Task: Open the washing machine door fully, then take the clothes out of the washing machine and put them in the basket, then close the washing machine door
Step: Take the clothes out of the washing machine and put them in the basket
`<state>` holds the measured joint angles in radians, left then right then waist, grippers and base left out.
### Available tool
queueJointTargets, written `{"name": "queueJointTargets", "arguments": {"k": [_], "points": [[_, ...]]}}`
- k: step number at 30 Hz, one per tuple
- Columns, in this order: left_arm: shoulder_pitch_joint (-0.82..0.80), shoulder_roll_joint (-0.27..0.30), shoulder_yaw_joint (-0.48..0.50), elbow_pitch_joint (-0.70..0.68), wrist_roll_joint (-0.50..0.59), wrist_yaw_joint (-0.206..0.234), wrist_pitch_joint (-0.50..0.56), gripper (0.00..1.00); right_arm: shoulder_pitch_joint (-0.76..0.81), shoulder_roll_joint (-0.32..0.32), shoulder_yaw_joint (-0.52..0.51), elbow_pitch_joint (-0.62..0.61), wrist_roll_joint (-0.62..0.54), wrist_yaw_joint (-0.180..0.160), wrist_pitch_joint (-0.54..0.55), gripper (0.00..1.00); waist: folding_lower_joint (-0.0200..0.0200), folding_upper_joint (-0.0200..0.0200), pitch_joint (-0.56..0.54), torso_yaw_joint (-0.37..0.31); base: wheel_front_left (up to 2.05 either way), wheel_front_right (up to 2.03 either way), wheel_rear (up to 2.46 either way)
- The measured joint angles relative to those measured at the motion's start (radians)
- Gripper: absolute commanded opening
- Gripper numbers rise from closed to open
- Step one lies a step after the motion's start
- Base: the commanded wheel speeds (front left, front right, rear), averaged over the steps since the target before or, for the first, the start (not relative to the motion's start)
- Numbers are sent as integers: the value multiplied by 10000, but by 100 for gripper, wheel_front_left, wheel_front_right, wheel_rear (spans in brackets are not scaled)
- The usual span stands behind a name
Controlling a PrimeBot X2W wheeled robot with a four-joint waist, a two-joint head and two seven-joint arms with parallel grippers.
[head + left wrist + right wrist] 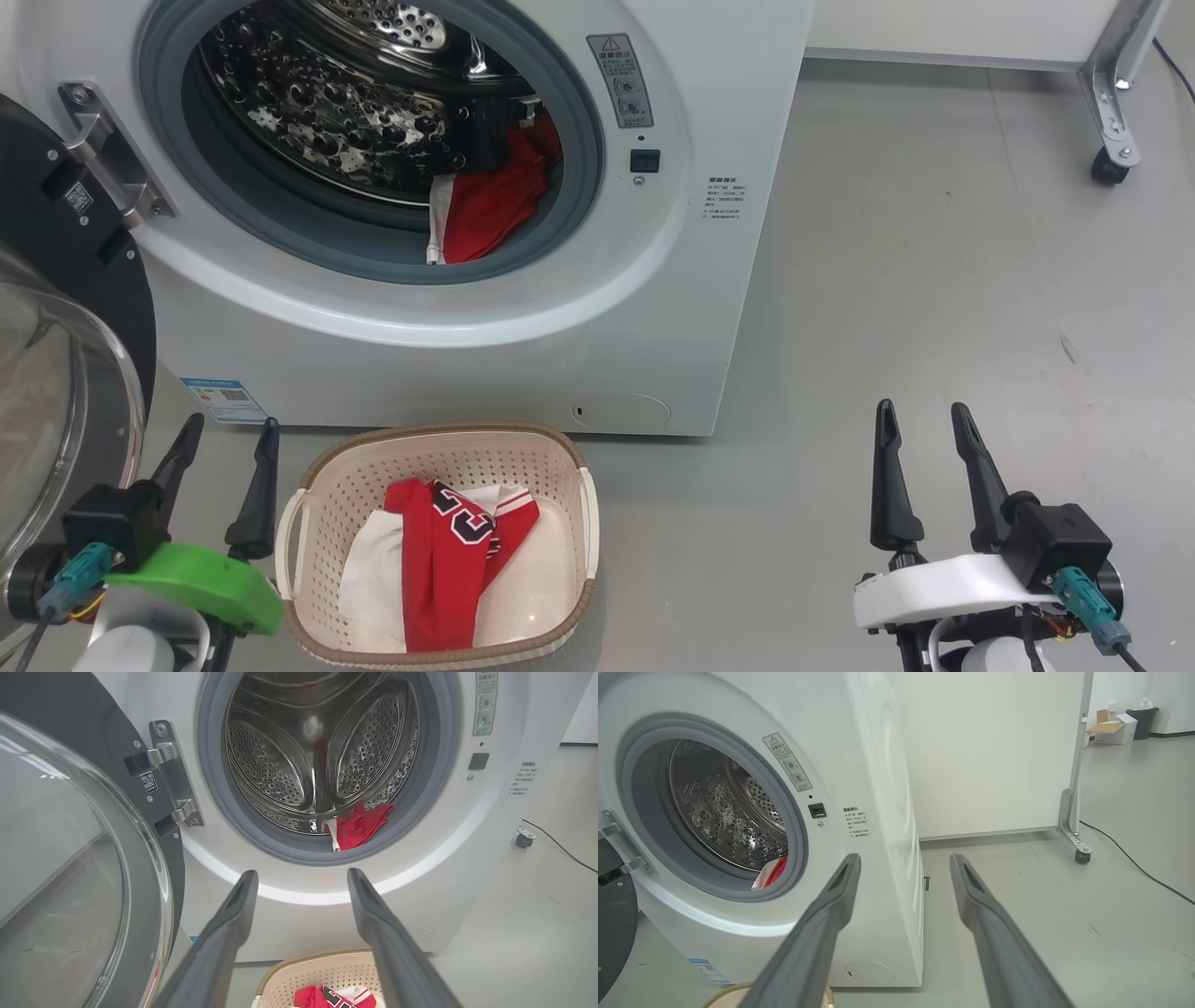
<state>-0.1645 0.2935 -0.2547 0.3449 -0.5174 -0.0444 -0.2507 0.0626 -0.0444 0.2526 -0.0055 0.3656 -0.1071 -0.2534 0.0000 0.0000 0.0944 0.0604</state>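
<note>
Unloading under way: washing machine door [103,289] open, some clothes [448,560] in the basket [439,434].
A red piece [490,201] lies at the drum's [317,112] front lip, perhaps hiding more. The left pincer [231,425] and right pincer [922,408] hang wide and empty; next, a reach over the grey seal [373,252], basket rim close below, open floor [934,233] rightward.

You see a smooth grey floor [934,280], evenly lit, with a few dark scuffs [1067,347]. Behind stands a white partition panel [994,751] on a metal bracket with a black caster [1081,856]. A black cable [1134,863] trails past it. Far back sit a cardboard box [1111,728] and a dark bin [1142,721].
</note>
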Motion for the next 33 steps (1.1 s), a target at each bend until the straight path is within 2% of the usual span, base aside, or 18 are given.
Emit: {"name": "queueJointTargets", "arguments": {"k": [33], "points": [[797,-171,571,-988,456,31,-2,100,85,2,-12,-107,6,81,0,100,0,0,135,-113,0,0,0]]}}
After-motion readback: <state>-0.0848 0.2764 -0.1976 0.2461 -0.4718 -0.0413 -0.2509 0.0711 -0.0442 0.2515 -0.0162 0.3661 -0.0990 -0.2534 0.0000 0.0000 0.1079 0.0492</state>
